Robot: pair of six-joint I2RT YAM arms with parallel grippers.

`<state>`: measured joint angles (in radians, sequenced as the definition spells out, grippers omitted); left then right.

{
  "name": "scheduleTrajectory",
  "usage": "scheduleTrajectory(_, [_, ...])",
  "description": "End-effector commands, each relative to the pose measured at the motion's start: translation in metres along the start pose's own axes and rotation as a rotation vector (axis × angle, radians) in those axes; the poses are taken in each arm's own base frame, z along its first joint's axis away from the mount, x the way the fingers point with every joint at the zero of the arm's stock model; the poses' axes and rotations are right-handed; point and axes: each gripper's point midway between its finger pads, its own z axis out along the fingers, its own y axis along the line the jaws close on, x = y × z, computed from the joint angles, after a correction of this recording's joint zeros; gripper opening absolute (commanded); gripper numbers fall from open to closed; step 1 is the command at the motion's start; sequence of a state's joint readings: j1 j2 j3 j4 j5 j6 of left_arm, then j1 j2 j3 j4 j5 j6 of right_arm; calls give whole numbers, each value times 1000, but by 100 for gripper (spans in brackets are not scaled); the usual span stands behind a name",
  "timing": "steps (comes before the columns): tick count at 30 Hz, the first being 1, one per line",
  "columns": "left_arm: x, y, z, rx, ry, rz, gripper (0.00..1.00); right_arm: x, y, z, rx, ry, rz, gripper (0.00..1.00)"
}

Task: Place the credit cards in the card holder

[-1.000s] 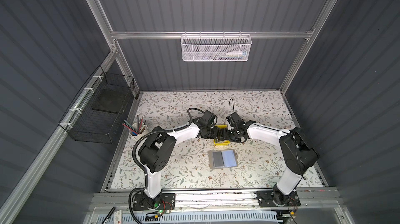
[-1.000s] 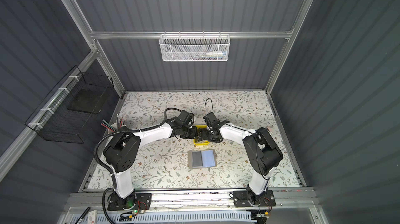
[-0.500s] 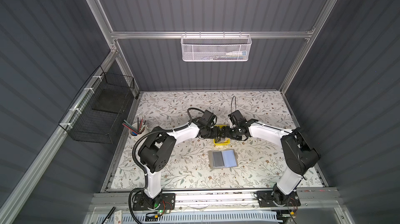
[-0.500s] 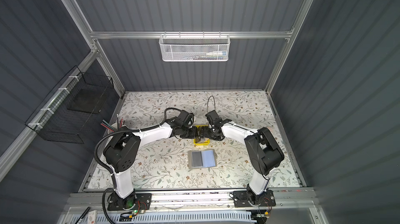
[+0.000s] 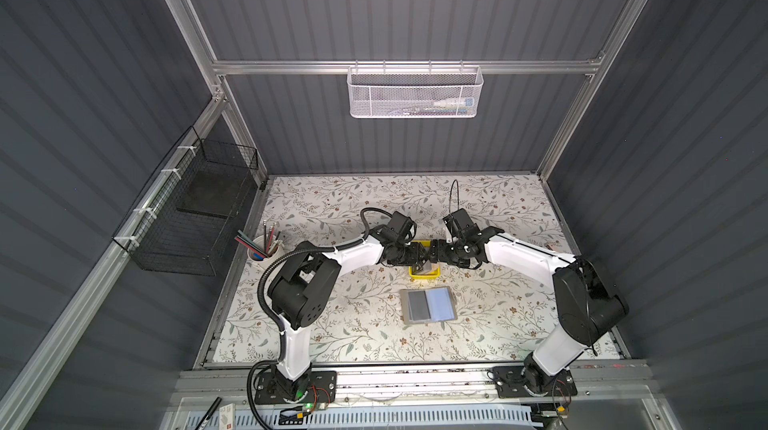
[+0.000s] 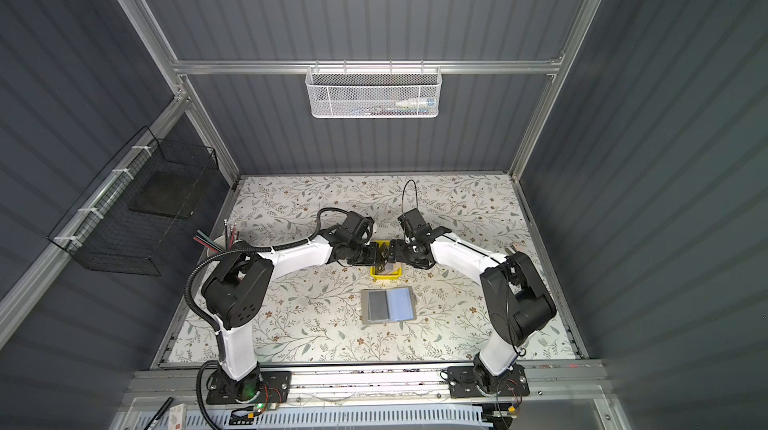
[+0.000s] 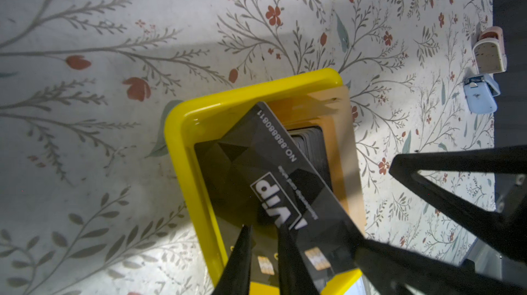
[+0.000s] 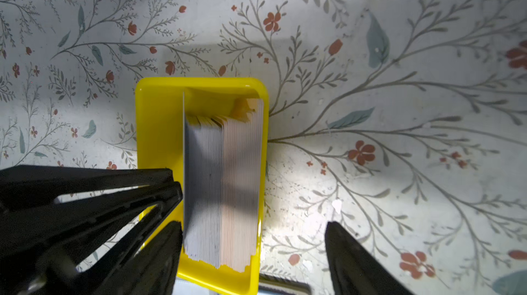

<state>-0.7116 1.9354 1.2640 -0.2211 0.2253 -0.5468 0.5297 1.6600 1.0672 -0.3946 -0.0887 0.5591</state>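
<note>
Left gripper [image 7: 263, 230]: jaws a slit apart against tilted black VIP card [image 7: 273, 162], grip unclear. Right gripper [image 8: 253, 225]: wide open, empty, over credit cards [image 8: 222, 179] in yellow tray [image 8: 159, 125], frame centre.

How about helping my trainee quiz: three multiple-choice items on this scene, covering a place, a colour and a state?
1. The card holder lies: A) between the tray and the arms' bases; B) beyond the tray; C) in a wall basket.
2. The tray is: A) red; B) yellow; C) blue.
3. The right gripper is: A) open; B) shut on a card; C) shut, empty.
Key: 1 A, a top view shows it there; 2 B, yellow rim; 3 A, its fingers stand wide apart.
</note>
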Motion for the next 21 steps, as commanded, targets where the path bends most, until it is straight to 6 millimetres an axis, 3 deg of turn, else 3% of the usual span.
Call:
scheduleTrajectory(1, [16, 15, 12, -26, 58, -38, 20, -2, 1, -13, -5, -12, -4, 79])
scheduleTrajectory(9, [15, 14, 12, -23, 57, -38, 20, -6, 20, -30, -102, -30, 12, 60])
scheduleTrajectory(21, [18, 15, 12, -20, 59, -42, 20, -9, 36, -18, -165, 18, 19, 36])
